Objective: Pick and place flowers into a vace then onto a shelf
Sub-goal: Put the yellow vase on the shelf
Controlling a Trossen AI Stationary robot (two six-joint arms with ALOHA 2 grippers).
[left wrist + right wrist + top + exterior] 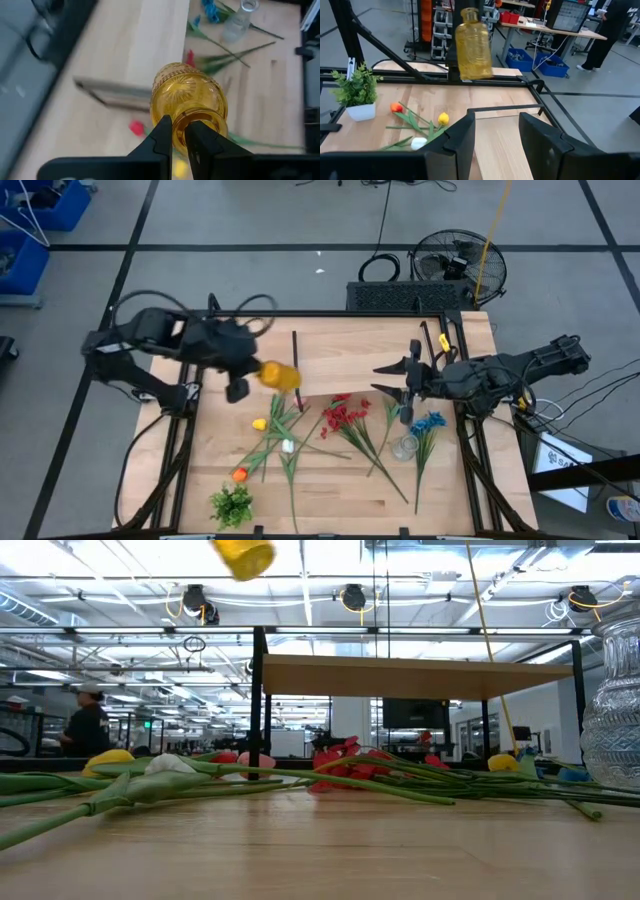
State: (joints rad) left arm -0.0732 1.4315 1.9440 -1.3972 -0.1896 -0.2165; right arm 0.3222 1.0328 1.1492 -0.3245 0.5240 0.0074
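The light-wood tabletop [330, 490] is carrying everything, and the narrow shelf [415, 676] on thin black legs is standing over its far half with nothing resting on it. The left gripper [179, 134] is pinching the neck of a yellow glass vase [187, 102], holding it tipped in the air by the left end of the shelf; no stem is showing in it. The right gripper [496, 131] is hanging with its fingers spread, grasping nothing, over the right part of the table just beside a clear glass vase [404, 447], which also looks empty. The flowers [300, 430] are all lying flat on the tabletop: red berry spray, blue blossoms, and yellow, orange and white tulips, with a small potted leafy clump [231, 504] at the near left. By my judgement the task is only beginning, since every flower is waiting to be picked and no vase is sitting on the shelf. No legible brand, label or writing is appearing on any of the objects.
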